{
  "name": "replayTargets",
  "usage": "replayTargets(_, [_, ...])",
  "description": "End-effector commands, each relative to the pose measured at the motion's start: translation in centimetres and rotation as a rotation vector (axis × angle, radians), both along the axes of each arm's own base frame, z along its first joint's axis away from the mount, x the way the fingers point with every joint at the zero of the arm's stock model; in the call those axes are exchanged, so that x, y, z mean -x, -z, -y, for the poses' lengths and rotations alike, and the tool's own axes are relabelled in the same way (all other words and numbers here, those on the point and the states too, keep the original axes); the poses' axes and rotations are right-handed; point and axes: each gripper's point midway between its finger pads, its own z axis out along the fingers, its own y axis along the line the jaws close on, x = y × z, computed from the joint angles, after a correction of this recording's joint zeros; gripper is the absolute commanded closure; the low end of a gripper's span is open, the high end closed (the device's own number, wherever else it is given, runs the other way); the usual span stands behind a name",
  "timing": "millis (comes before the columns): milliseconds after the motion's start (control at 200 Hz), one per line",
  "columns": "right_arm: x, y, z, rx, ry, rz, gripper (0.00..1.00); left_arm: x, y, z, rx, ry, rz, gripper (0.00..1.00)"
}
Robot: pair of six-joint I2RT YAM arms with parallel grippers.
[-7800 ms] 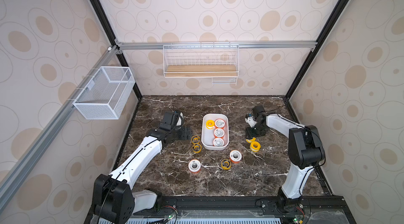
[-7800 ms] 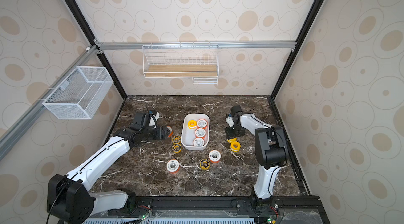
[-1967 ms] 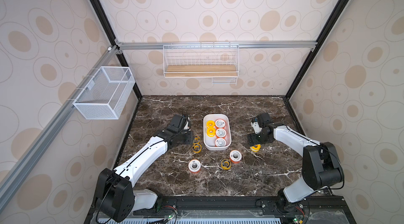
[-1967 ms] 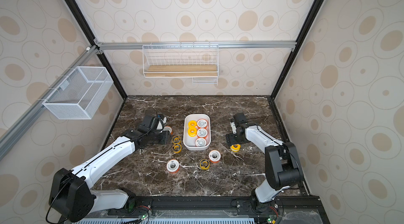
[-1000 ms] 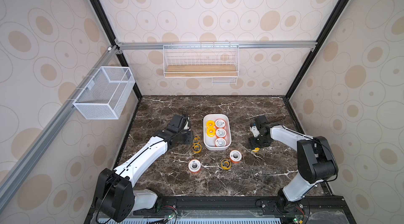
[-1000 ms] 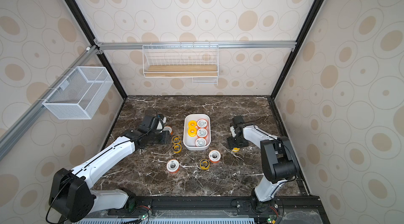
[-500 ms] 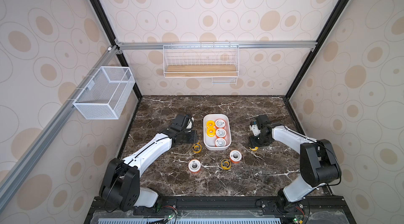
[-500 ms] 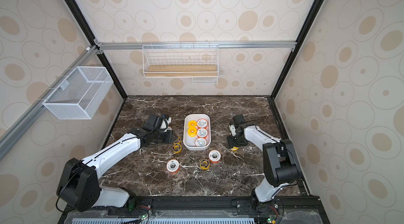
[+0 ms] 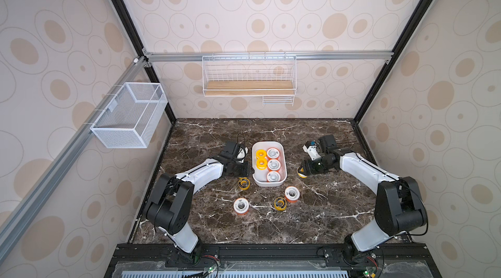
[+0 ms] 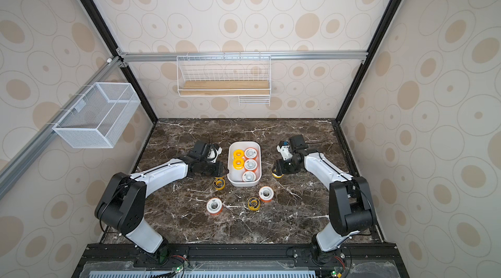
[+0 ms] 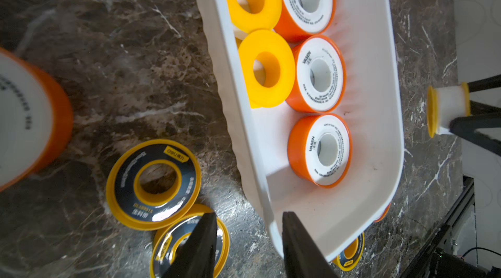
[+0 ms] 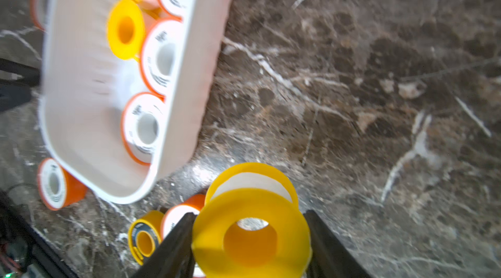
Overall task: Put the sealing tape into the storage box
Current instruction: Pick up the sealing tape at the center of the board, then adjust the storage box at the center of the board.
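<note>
- While mid-transfer, clamps plain yellow spool (image 12: 250, 236) in right gripper (image 12: 249, 215), just beside white storage tub (image 9: 269, 183).
- Shows left gripper (image 11: 249, 215) jaws apart, empty, at tub's rim.
- Needs, by judgement, lift over rim, release inside.

In a top view the white storage box (image 9: 269, 143) stands on the dark marble table (image 9: 325, 208), with five spools of sealing tape (image 9: 273, 165) inside. Four more spools (image 9: 292, 194) lie near its end toward the robot. The left gripper (image 9: 247, 168) is just beside its left wall; the right gripper (image 9: 303, 168), near the other wall, holds a yellow spool (image 9: 300, 173).
</note>
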Motion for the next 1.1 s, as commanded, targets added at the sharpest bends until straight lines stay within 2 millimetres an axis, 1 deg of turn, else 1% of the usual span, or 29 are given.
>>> replayTargets(0, [-0.2,-3.0,-3.1,-0.103,-0.078,0.042,0.38,-1.2,-1.8,1.6,0.088,0.03,0.035,0.58])
replayTargets(40, [-0.2,-3.3,-3.9,-0.108,-0.104,0.047,0.38,-1.2,-1.8,1.8,0.093,0.032,0.034,0.59])
replayTargets(250, [0.4,-4.4,-8.2,-0.119,-0.229,0.075,0.38,-1.0,-1.4,2.5,0.129,0.055,0.012,0.72])
replayTargets(436, [1.0,-3.8,-11.0,-0.096,-0.296,0.072,0.39,-1.0,-1.2,2.8,0.146,0.058,0.001,0.8])
replayTargets(656, [1.6,-2.3,-13.2,-0.018,-0.358,0.079,0.39,-0.9,-1.0,2.4,0.125,0.046,-0.002,0.8])
replayTargets(1097, [1.7,0.6,-16.0,0.093,-0.413,0.066,0.39,-0.8,-0.9,2.0,0.101,0.037,-0.003,0.8])
